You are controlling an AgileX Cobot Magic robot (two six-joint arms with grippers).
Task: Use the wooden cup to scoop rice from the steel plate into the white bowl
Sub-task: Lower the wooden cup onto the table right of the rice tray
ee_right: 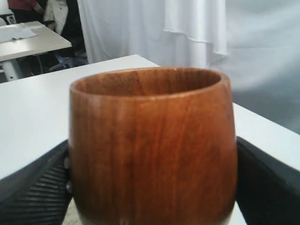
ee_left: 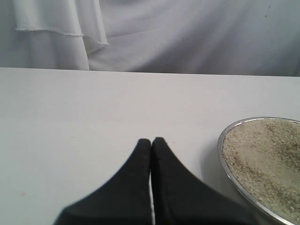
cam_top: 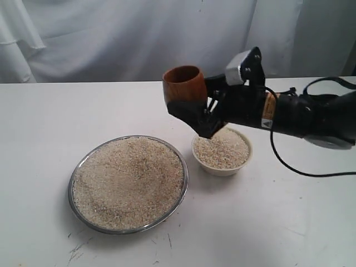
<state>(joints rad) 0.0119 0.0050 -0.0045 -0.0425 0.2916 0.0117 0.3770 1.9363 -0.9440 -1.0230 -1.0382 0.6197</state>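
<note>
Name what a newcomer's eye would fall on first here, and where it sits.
The reddish wooden cup, held upright by the right gripper, above and left of the white bowl in the exterior view. Next, the wide steel plate heaped with rice, front left on the white table; the bowl beside it is filled with grains.

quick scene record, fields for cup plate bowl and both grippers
steel plate: heaped with rice
white bowl: nearly full of rice, right of the plate in the exterior view
wooden cup: upright, held in the air near the bowl
right gripper: shut on the wooden cup
left gripper: shut, empty, over bare table beside the plate
</note>
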